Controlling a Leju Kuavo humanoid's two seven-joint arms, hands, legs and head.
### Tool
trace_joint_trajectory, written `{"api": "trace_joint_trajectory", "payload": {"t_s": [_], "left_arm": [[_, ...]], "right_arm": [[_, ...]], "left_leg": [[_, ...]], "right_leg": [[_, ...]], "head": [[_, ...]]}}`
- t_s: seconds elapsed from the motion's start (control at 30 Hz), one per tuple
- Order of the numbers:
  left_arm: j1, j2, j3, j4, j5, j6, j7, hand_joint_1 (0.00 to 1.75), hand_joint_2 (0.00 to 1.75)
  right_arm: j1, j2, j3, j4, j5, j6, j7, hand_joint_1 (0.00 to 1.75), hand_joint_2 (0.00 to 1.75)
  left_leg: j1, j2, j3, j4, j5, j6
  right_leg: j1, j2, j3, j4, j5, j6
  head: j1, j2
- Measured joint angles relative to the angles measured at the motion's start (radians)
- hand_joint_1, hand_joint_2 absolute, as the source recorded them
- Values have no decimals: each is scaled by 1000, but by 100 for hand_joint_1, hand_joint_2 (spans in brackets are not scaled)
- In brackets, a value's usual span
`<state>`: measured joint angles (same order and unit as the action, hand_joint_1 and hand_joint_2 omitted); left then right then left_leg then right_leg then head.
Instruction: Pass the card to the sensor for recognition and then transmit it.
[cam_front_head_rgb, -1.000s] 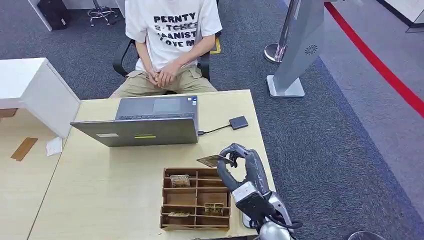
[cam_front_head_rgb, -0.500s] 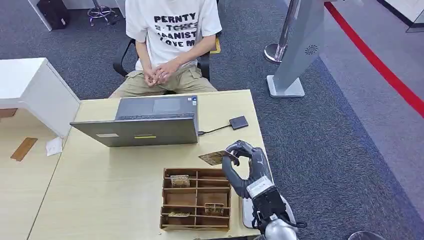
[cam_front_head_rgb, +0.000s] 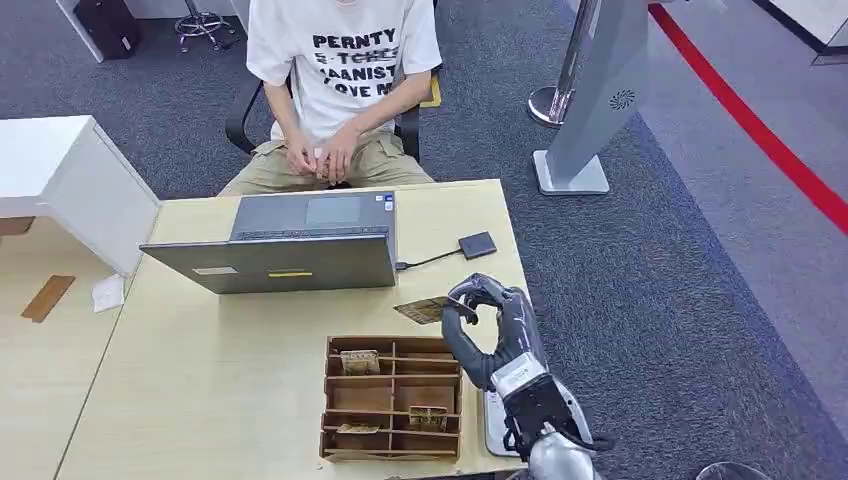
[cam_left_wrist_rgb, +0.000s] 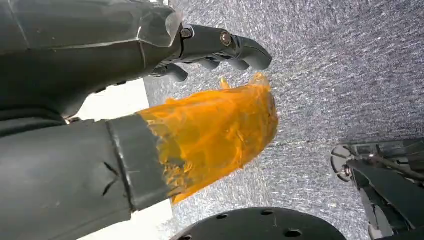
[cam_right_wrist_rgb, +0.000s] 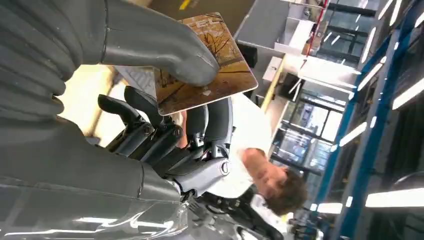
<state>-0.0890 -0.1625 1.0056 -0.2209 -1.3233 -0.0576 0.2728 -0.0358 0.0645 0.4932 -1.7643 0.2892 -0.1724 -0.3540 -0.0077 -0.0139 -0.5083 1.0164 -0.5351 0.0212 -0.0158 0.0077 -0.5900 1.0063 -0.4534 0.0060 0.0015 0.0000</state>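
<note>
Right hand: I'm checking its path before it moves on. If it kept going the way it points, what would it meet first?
Judging by the head view, the right hand holding the card points up-table toward the small black sensor; only bare table lies between, though height is unclear.

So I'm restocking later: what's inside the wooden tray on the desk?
The wooden tray holds cards in three compartments: one far left, one nearer right, one lying flat near left. The other compartments look empty; the right hand hides a far corner.
</note>
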Motion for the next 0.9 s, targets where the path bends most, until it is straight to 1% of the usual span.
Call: {"api": "trace_joint_trajectory", "payload": {"t_s": [0.1,0.27,0.33,0.43,0.67,0.73,0.83,0.9], "left_arm": [[-1,0,-7,0,-15,-3,0,0,0],[-10,0,-27,0,-51,-8,3,0,0],[-17,0,-37,0,-60,-13,11,0,0],[-22,-2,-47,0,-64,-15,12,0,0],[-23,-5,-59,0,-65,-16,13,0,0],[-24,-5,-61,0,-71,-17,14,0,0],[-30,-5,-71,0,-93,-20,23,0,0],[-38,-5,-84,0,-108,-23,32,0,0]], "right_arm": [[-40,0,13,0,56,-2,10,175,175],[-151,0,47,13,192,-10,45,175,175],[-195,0,59,21,226,-10,65,175,175],[-241,0,71,34,245,-11,75,175,175],[-272,0,83,50,248,-11,79,175,175],[-284,0,87,57,277,-11,87,175,175],[-335,0,102,84,360,-10,140,175,175],[-386,7,112,124,418,-10,170,175,175]], "left_leg": [[0,0,0,0,0,0],[0,0,1,0,0,0],[0,0,1,0,0,0],[0,0,1,0,0,0],[0,0,0,0,0,0],[0,0,0,0,0,0],[0,0,0,0,0,0],[0,0,0,0,1,0]], "right_leg": [[0,0,0,0,0,0],[0,0,0,0,0,0],[0,0,0,0,0,0],[0,0,0,0,0,0],[0,0,0,0,0,0],[0,0,0,0,0,0],[0,0,0,0,0,0],[0,0,0,0,1,0]], "head": [[0,0],[0,0],[0,0],[0,0],[0,0],[0,0],[0,0],[0,0]]}}
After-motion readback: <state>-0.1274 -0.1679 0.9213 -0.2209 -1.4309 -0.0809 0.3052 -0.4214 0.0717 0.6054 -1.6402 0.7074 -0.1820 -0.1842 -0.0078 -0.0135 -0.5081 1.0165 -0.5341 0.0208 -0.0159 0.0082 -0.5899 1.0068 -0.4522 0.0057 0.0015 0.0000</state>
